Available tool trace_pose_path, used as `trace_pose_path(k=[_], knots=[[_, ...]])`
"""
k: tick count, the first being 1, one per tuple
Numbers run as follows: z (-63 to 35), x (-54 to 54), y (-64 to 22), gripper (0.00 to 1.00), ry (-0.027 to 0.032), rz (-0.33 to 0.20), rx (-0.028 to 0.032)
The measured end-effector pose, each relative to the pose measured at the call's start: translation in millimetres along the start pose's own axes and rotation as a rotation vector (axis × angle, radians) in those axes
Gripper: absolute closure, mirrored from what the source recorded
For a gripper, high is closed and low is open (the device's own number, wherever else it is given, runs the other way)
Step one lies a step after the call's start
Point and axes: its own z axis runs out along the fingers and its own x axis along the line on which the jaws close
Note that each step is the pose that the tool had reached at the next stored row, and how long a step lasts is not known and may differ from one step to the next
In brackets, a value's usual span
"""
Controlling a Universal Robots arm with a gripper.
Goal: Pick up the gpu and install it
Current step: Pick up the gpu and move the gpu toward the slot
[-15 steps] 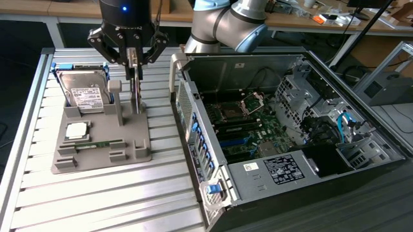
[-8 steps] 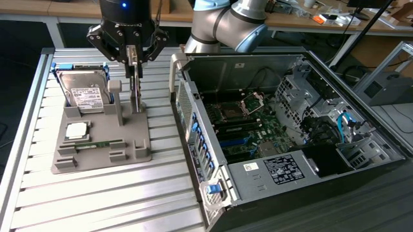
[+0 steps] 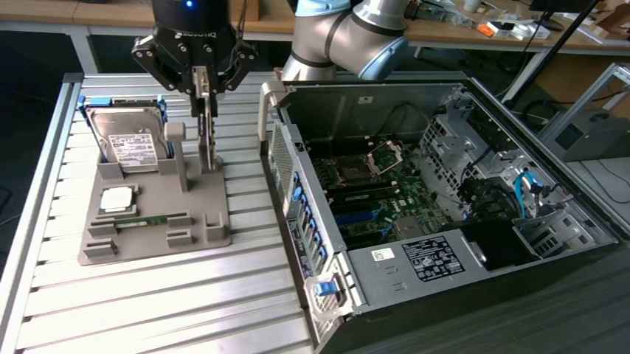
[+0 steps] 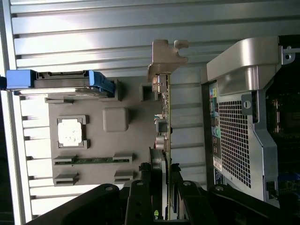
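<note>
Robot fingers pinch the top edge of the gpu, which stands upright on edge in the grey holder on the desk beside the open computer case, the arm reaching over with its wrist pointing straight down.

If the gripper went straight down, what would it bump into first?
Probably the gpu, standing on edge in the gray holder right below the gripper. They are already touching.
</note>
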Motion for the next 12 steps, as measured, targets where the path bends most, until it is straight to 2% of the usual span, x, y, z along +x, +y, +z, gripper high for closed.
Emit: trace_pose_path(k=[12], knots=[[-4.8,-0.1,0.1,0.73,0.0001,0.0,0.0]])
